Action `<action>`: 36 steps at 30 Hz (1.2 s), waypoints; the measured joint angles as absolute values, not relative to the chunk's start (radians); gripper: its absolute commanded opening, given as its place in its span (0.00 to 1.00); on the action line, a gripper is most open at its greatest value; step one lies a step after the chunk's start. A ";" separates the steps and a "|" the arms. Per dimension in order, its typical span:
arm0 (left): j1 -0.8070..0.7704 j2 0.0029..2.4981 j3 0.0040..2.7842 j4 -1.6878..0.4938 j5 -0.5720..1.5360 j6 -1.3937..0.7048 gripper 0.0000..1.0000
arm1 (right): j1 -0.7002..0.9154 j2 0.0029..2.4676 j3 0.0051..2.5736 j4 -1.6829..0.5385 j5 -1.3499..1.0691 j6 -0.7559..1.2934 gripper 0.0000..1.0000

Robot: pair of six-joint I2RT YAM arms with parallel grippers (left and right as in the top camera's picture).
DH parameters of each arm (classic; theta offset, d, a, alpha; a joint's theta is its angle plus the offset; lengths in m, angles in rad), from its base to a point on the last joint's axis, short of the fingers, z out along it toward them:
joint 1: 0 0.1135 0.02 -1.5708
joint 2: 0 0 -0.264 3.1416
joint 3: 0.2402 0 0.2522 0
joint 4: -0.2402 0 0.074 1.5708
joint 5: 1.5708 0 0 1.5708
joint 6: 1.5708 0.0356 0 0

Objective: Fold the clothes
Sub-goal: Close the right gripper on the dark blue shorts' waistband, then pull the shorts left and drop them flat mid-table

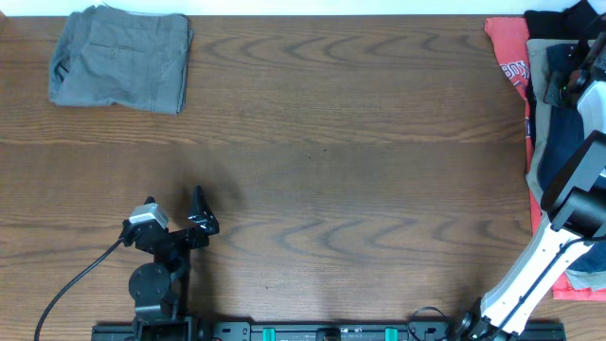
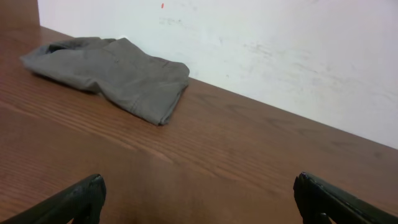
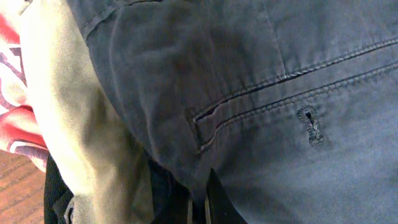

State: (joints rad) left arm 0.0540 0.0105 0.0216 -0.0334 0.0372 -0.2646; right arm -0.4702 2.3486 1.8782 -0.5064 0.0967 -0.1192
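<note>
The dark navy shorts lie on a pile of clothes at the table's right edge. They fill the right wrist view, showing a welt pocket and a buttonhole. My right gripper is down in the pile, its fingers pinched together on a fold of the navy cloth. The grey shorts lie folded at the far left corner and also show in the left wrist view. My left gripper is open and empty, low over bare wood near its base.
In the pile, a red printed garment lies under a beige one and a black one. The wooden table spans the middle. A white wall stands behind the table's far edge.
</note>
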 measured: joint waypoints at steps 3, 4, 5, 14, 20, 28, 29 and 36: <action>0.054 0.010 0.022 -0.033 0.037 -0.265 0.98 | -0.470 2.342 1.878 -0.509 0.099 -0.078 0.01; 0.054 0.010 0.022 -0.033 0.037 -0.265 0.98 | -0.470 2.338 1.878 -0.511 0.102 -0.067 0.01; 0.054 0.010 0.022 -0.033 0.037 -0.265 0.98 | -0.470 2.330 1.878 -0.515 0.107 -0.053 0.01; 0.054 0.010 0.022 -0.033 0.037 -0.265 0.98 | -0.471 2.175 1.878 -0.580 0.182 -0.008 0.01; 0.054 0.010 0.022 -0.033 0.037 -0.265 0.98 | -0.478 2.063 1.878 -0.616 0.200 0.016 0.01; 0.054 0.010 0.022 -0.033 0.037 -0.265 0.98 | -0.437 1.961 1.878 -0.667 0.128 0.041 0.01; 0.054 0.010 0.022 -0.034 0.037 -0.265 0.98 | -0.419 1.951 1.878 -0.673 0.120 0.042 0.01; 0.054 0.010 0.022 -0.033 0.037 -0.265 0.98 | -0.252 1.931 1.877 -0.728 0.084 0.045 0.01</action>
